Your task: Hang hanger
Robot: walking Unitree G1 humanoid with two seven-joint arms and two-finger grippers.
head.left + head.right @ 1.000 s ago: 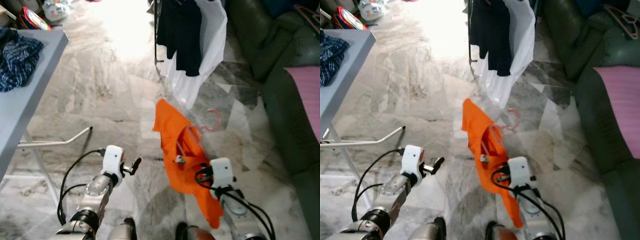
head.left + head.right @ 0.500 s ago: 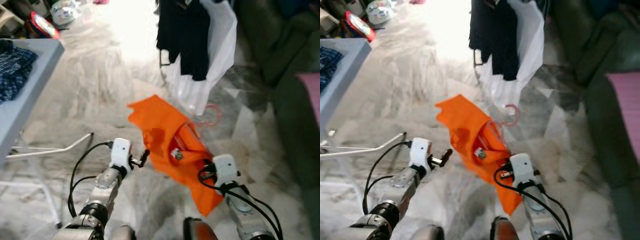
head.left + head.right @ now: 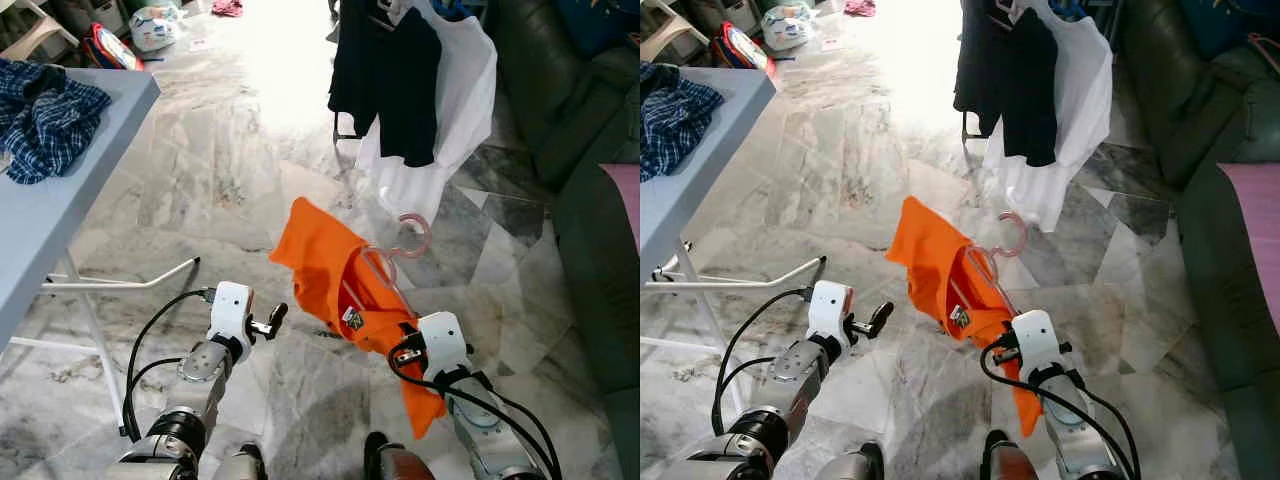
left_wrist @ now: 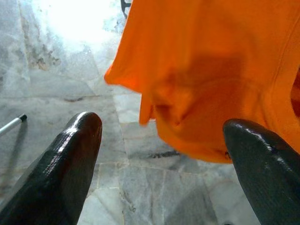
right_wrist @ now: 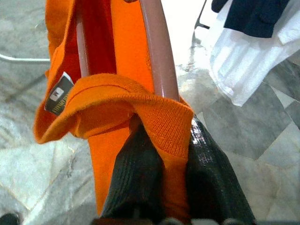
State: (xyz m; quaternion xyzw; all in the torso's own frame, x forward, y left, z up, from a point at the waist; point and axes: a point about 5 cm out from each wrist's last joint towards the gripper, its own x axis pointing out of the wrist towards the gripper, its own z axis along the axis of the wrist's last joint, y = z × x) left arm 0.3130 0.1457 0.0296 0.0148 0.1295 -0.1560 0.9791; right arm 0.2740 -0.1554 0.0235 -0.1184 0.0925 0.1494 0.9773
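Hanger [image 3: 398, 262] of pink plastic, wearing an orange T-shirt [image 3: 330, 270], is held up above the marble floor [image 3: 200, 190] by the right hand [image 5: 161, 154], whose two black fingers are clamped together on the shirt's ribbed collar and the hanger bar running through it (a small label shows inside the neckline). The hanger's hook points up and away from the robot, toward the clothes rack [image 3: 345, 100]. On that rack hang a black garment [image 3: 385, 80] and a white shirt [image 3: 455, 100], just beyond the hook and not touching it.

The left hand [image 4: 164, 154] hovers just beside the orange shirt's loose lower edge, its fingers [image 4: 70, 164] spread wide apart and holding nothing.

A pale blue counter [image 3: 60, 210] stands off to the robot's left, with a blue plaid shirt [image 3: 45, 115] crumpled near its far edge. A dark green sofa [image 3: 590, 200] runs along the right side of the room.
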